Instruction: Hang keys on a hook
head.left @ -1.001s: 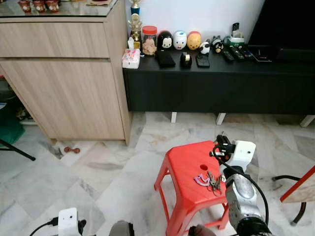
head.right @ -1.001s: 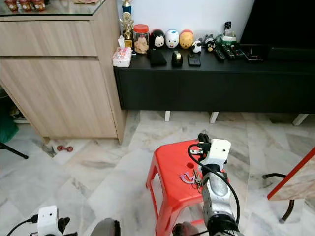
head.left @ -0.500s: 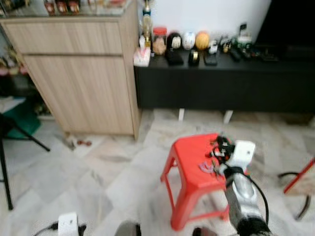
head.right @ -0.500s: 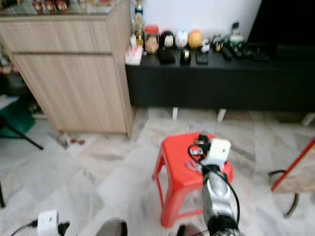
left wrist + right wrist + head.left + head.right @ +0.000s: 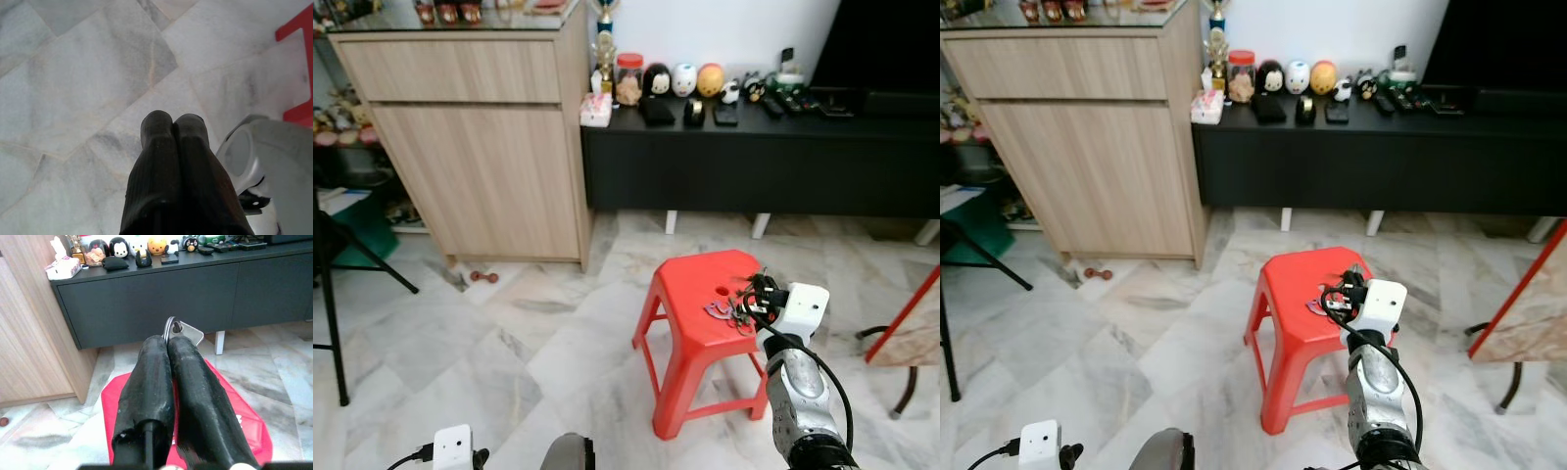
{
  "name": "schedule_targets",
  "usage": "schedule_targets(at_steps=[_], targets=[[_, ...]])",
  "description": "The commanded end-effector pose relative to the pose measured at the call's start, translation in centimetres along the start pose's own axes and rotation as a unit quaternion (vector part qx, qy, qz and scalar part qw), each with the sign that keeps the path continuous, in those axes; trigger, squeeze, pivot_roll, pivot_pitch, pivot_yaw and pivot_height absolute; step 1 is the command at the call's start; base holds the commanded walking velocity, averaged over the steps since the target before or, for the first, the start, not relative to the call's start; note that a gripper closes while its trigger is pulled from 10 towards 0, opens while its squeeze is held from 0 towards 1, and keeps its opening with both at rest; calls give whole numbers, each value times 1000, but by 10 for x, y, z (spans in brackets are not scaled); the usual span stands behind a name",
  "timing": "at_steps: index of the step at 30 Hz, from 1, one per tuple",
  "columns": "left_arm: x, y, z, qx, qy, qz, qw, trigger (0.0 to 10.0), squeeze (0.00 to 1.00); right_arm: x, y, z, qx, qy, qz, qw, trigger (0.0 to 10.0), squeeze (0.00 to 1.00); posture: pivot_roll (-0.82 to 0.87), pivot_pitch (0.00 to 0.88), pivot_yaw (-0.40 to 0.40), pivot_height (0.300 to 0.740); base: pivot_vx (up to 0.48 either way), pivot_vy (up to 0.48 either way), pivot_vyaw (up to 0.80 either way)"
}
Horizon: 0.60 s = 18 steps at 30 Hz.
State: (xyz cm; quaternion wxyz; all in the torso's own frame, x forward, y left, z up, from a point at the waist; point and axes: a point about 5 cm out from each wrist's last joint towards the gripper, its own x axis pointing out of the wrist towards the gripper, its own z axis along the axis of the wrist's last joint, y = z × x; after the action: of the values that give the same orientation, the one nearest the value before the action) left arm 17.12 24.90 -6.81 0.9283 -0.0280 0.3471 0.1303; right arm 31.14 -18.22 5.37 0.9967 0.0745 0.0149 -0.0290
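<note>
A bunch of keys (image 5: 724,312) with a pink tag sits at the right side of a red plastic stool's (image 5: 690,284) top. My right gripper (image 5: 751,291) is directly over that spot. In the right wrist view its two black fingers (image 5: 151,367) are pressed together, with a silver key ring and a flat metal key (image 5: 188,333) pinched at their tips. I cannot tell whether the rest of the bunch rests on the stool or hangs just above it. My left arm hangs idle, its gripper (image 5: 173,122) shut over the marble floor.
A light wooden cabinet (image 5: 480,147) stands at the back left. A black low console (image 5: 754,162) with figurines and remotes runs along the wall. Black folding chair legs (image 5: 333,294) stand at the left. A red-edged board (image 5: 906,328) leans at the right, and a small red object (image 5: 482,277) lies on the floor.
The whole picture has shifted: the camera has drawn back, so the stool looks smaller and farther off. My right gripper has stayed at the keys on the stool.
</note>
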Motion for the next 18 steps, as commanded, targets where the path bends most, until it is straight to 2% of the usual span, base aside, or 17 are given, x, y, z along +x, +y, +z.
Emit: schedule_targets(at_steps=[1,6,11,18], targets=[[0,-2,1,4,-1,-2,1000,10000,0,5,1,6,-2,-6,1,1000,10000,0,218,0,-51,701,0,0,0],[-1,-2,-3,4,7,0,1000,10000,0,5,0,4,-2,0,-1,1000,10000,0,216,0,-54,731,0,0,0],[-1,-2,-5,4,10,-1,1000,10000,0,2,-4,-1,-2,9,-7,1000,10000,0,214,0,-55,740,0,0,0],[-3,-2,-10,3,22,-1,1000,10000,0,-12,-22,-25,11,70,-43,997,10000,0,210,0,-61,740,0,0,0]])
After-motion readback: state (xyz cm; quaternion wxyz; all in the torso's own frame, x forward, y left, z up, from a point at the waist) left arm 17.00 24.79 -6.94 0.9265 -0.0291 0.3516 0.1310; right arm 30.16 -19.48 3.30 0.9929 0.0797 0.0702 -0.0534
